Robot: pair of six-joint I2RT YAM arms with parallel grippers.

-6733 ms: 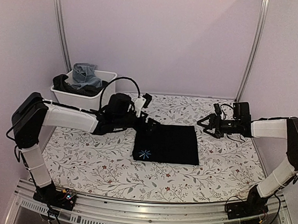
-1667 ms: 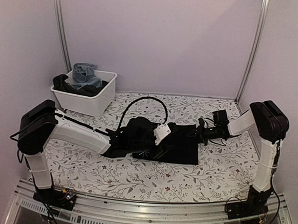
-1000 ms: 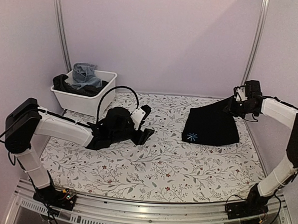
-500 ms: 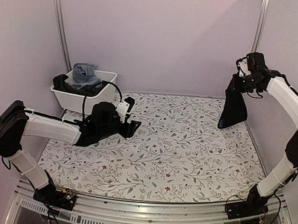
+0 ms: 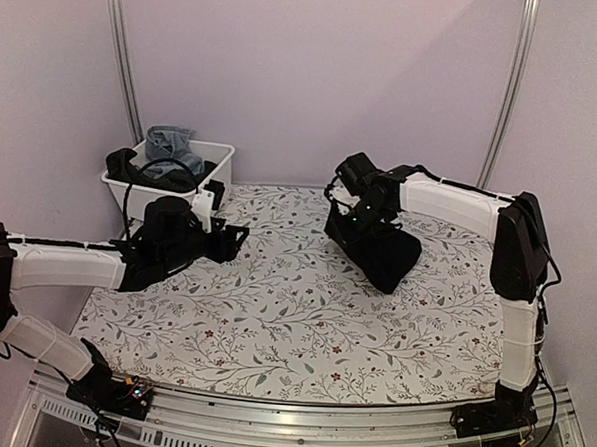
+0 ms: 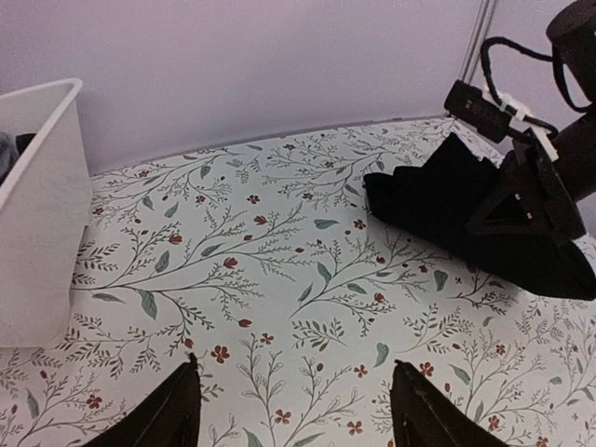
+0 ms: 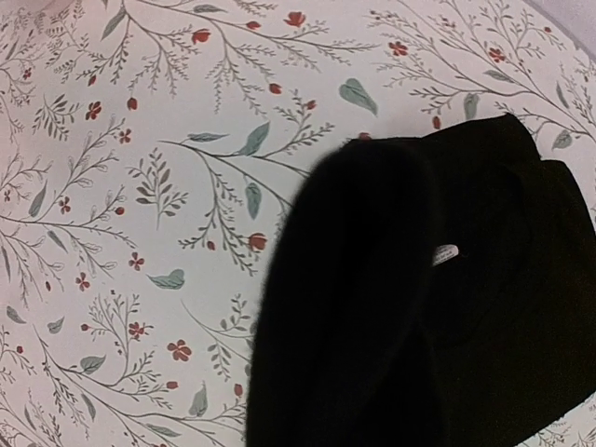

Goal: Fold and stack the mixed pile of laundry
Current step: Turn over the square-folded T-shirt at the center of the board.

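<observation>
Change: folded black garment (image 5: 385, 253) moved from far-right edge to far centre; I'm placing it.
Right gripper (image 5: 362, 215): clenched on it.
Left gripper (image 6: 293, 372): released.

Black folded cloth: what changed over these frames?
Right end effector picked the black folded cloth off the floral-patterned table centre, swung it up far right, then brought it down bunched right of centre; grip now unclear. Left end effector, open, withdrew toward the white plastic bin. Bin unchanged.
</observation>
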